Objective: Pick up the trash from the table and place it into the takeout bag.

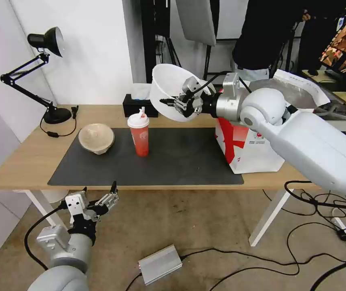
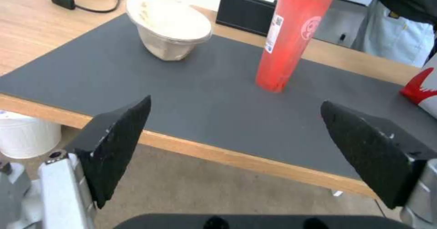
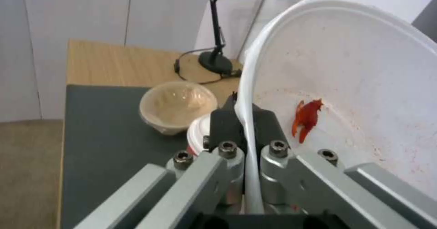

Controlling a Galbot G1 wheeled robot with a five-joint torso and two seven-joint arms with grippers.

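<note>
My right gripper (image 1: 181, 103) is shut on the rim of the wide white plastic bowl (image 1: 167, 89) and holds it tilted in the air above the table (image 1: 23, 145), left of the takeout bag (image 1: 252, 151). In the right wrist view the bowl (image 3: 364, 85) carries a red scrap (image 3: 307, 118), and the rim runs between the pads (image 3: 227, 123). The red cup (image 1: 140, 135) with lid and straw stands on the dark mat (image 1: 181, 161). The beige pulp bowl (image 1: 96, 138) sits left of it. My left gripper (image 1: 99, 195) hangs open in front of the table's front edge, facing the cup (image 2: 291, 37) and pulp bowl (image 2: 168, 25).
A black tissue box (image 1: 137, 106) stands at the table's back edge, behind the cup. A black desk lamp (image 1: 39, 72) and its cord occupy the back left corner. On the floor lie a silver box (image 1: 160, 264) and cables. A person stands behind the table.
</note>
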